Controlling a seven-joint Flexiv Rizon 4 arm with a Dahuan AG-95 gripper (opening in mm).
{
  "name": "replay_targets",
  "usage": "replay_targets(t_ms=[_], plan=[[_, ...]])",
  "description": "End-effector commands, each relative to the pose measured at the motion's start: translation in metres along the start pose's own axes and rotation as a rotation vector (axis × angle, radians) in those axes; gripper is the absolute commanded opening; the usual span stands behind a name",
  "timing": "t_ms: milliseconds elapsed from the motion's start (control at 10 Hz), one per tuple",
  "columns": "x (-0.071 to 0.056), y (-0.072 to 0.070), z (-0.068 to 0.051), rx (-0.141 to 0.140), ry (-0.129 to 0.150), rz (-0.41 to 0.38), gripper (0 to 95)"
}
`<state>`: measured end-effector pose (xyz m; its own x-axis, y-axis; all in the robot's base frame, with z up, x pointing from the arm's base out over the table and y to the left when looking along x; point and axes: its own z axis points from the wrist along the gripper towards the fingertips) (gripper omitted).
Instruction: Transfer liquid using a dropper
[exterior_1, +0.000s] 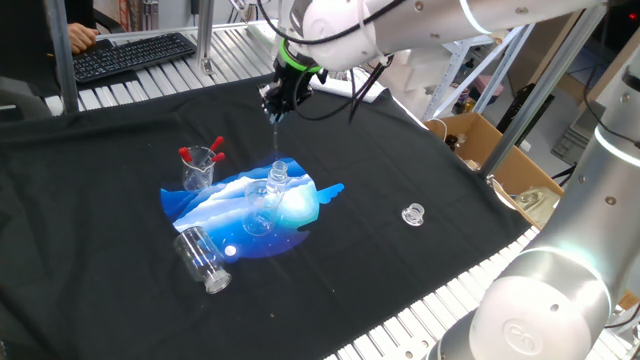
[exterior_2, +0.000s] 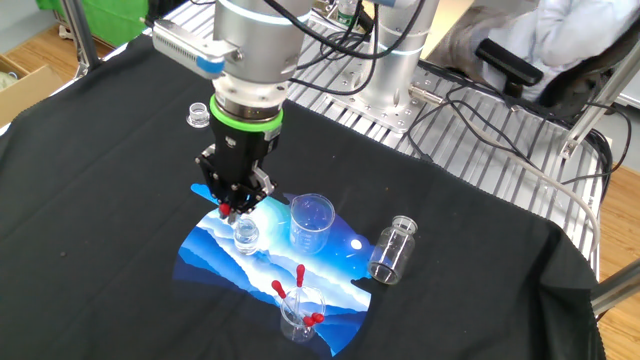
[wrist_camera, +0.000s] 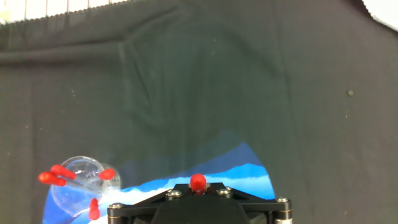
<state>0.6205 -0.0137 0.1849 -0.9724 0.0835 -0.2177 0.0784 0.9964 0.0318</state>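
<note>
the black two-finger gripper (exterior_2: 231, 207) is hanging above the blue-and-white printed mat (exterior_1: 215, 200), clenched on the slender clear dropper with a small red rubber bulb (exterior_2: 227, 210); the bulb is showing between the fingers and the thin tube is pointing straight down in one fixed view, its tip sitting above the mouth of the small clear glass bottle (exterior_1: 277, 178) without touching it. the bottle is standing upright on the mat, just beside a clear measuring beaker (exterior_2: 312, 222). near the mat's edge a small clear cup (exterior_1: 198, 168) is holding spare red-bulbed droppers (wrist_camera: 59, 174) (four can be counted in the hand view). a larger clear glass jar (exterior_1: 201, 259) is lying on its side at the mat's border, and a small clear cap (exterior_1: 413, 213) is resting well apart on the black cloth-covered table (exterior_1: 420, 290).
</note>
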Motion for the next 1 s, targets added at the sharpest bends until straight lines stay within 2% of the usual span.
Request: replay_targets(t_ms=[100,200,500,1000], plan=[[0.004,0.005,-0.009,-0.009,0.010,0.030,0.0],[0.007,0.007,-0.013,-0.008,0.014,0.036,0.0],[0.027,0.017,-0.025,-0.014,0.031,0.067,0.0],[0.061,0.035,-0.040,-0.027,0.030,0.120,0.0]])
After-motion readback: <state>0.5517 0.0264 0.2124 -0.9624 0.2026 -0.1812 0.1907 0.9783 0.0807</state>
